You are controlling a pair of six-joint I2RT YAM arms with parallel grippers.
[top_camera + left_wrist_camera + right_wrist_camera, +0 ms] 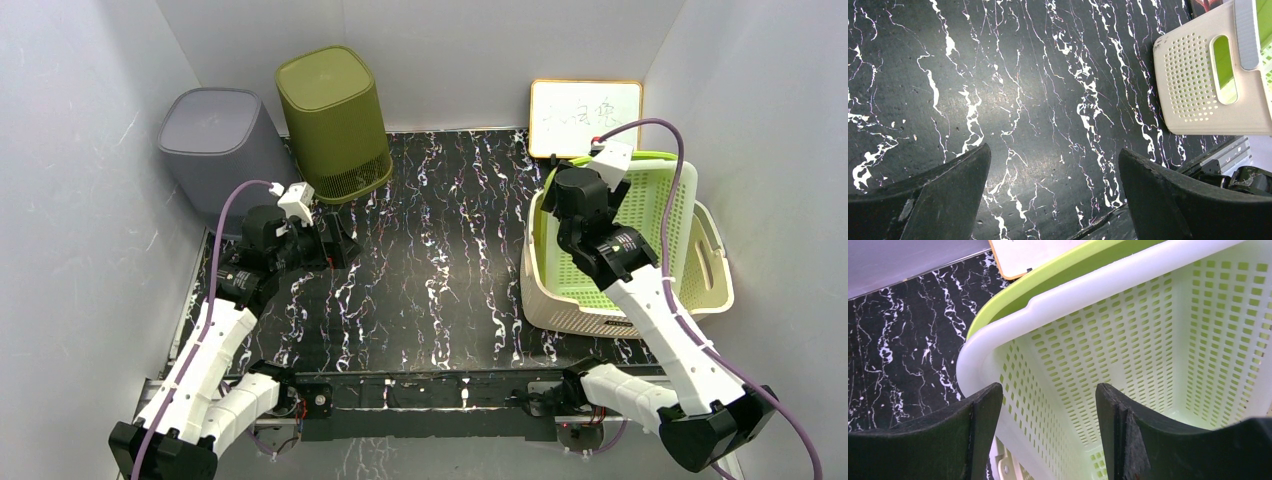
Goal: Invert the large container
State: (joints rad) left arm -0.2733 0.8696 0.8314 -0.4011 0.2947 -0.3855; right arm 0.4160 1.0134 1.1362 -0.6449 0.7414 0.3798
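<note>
Right jaws apart, astride basket wall (1058, 355)

Only the small orange-framed whiteboard (585, 118) carries any writing (a few dark handwritten strokes across its middle), too small and blurred to be read

A black table (440, 260) veined with white marbling fills the middle of the top view. In the upper left corner a grey container (215, 140) stands on it against the left wall. An olive container (330, 120) stands just beside it, to the right. At the upper right a whiteboard (585, 115) rests its lower edge on the surface at the back wall. Just below it, at the right of the frame, sits a cream basket (565, 310). The centre stretch between them is bare marbling.
</note>
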